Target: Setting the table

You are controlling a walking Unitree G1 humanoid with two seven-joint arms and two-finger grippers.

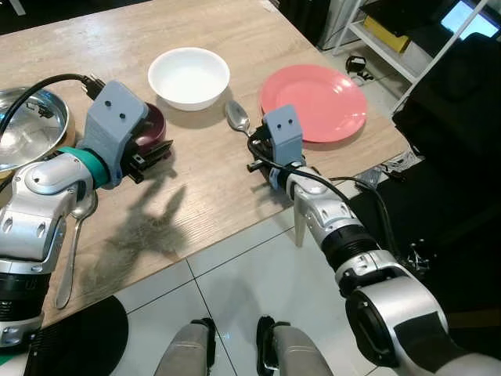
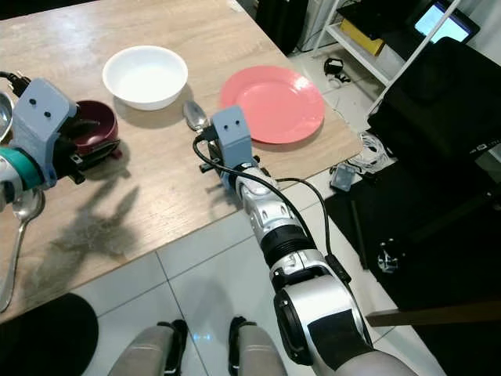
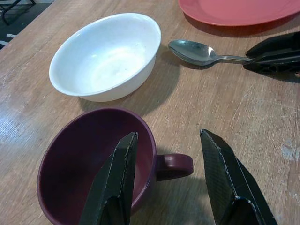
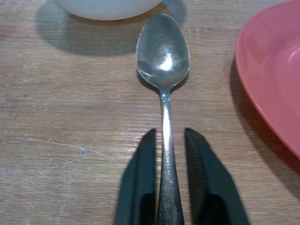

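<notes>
- wooden table point(image 1: 211, 188) fills the upper left of the head view; its edge runs close under the right gripper point(image 4: 169, 140), so a slip drops the spoon point(image 4: 163, 51)
- right fingers are open around the spoon handle, between white bowl point(image 1: 189, 77) and pink plate point(image 1: 313, 102); swinging could knock either
- left gripper point(image 3: 166, 164) is spread, one finger inside the maroon mug point(image 3: 89, 159) at centre left; closing askew may tip it

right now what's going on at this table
The robot is setting a wooden table. Its right gripper has its fingers open around the handle of a silver metal spoon, which lies between a white ceramic bowl and a flat pink plate. Its left gripper is open at a dark maroon mug, one finger inside the rim, the other outside beside the handle. A second spoon and a metal lid lie at the table's left.
</notes>
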